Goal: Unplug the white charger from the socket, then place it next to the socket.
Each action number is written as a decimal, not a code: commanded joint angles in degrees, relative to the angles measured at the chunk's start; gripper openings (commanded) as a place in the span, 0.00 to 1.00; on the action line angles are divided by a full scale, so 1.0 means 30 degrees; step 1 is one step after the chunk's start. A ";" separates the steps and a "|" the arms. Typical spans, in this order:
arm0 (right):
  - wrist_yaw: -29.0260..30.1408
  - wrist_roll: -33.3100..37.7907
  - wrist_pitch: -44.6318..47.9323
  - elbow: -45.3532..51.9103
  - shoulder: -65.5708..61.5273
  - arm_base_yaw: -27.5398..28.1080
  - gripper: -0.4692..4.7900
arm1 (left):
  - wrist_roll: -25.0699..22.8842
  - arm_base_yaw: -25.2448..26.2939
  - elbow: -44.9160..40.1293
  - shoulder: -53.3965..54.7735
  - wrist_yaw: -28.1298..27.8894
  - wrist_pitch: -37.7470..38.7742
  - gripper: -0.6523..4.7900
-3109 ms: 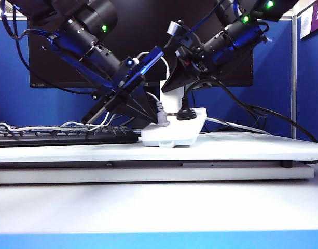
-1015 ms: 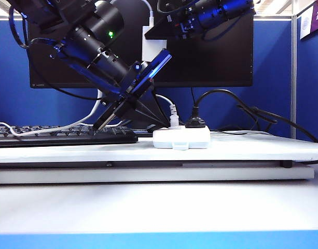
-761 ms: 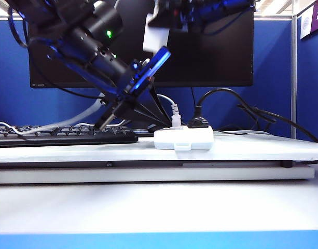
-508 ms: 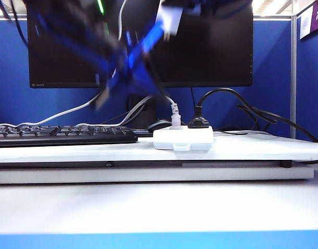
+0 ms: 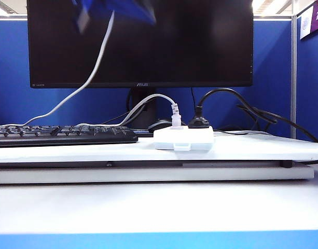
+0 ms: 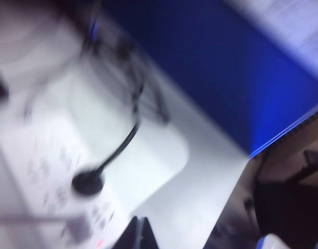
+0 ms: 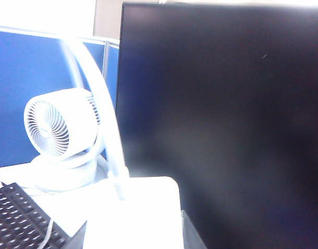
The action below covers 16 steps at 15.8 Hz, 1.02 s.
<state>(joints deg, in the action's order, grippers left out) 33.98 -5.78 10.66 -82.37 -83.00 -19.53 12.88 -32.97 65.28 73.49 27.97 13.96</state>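
Though off socket (image 5: 182,139), charger (image 7: 134,210) in right pincer (image 7: 133,236)

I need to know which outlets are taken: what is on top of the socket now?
On the socket stand a small white-grey plug and a round black plug. The white charger is off it, up in the right pincer. The socket's top face is hidden at this angle.

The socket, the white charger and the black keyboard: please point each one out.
socket (image 5: 183,138), exterior view, front wall.
white charger (image 7: 133,212), right wrist view, flat face under its cable.
black keyboard (image 5: 60,134), exterior view, key rows.
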 commanded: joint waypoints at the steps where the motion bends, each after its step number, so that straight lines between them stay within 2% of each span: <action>1: -0.0284 0.0095 -0.2200 -0.0095 0.2025 0.0036 0.09 | -0.0663 -0.0015 0.0080 -0.2667 -0.0546 -0.0291 0.11; 4: -0.0284 0.0087 -0.6229 -0.0087 0.5020 0.0036 0.09 | -0.2827 -0.0029 0.0080 -0.6805 -0.3898 0.0146 0.11; 6: -0.0648 -0.0146 -0.8029 -0.0087 0.6193 0.0036 0.09 | -0.3300 -0.0029 0.0080 -0.8728 -0.4809 0.0889 0.11; 8: -0.1654 -0.0736 -0.8029 -0.0087 0.6003 0.0036 0.09 | -0.3293 -0.0029 0.0080 -1.0586 -0.5610 0.2280 0.11; 10: -0.1530 -0.0736 -0.7839 -0.0087 0.4313 0.0036 0.09 | -0.3286 -0.0029 0.0080 -1.2196 -0.5537 0.3257 0.11; 12: -0.1290 -0.0736 -0.7380 -0.0087 0.2703 -0.0124 0.09 | -0.3300 -0.0029 0.0080 -1.3435 -0.5945 0.3177 0.11; 14: -0.1275 -0.0729 -0.5938 -0.0087 0.0911 -0.0648 0.09 | -0.3300 -0.0029 0.0087 -1.4914 -0.8582 0.3235 0.11; 16: -0.1290 -0.0721 -0.4932 -0.0087 -0.0444 -0.1217 0.09 | -0.3300 -0.0029 0.0087 -1.5409 -0.8837 0.3366 0.11</action>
<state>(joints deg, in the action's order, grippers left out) 29.80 -7.97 -7.25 -82.30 -83.24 -22.61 3.22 -33.08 65.45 27.49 2.00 24.25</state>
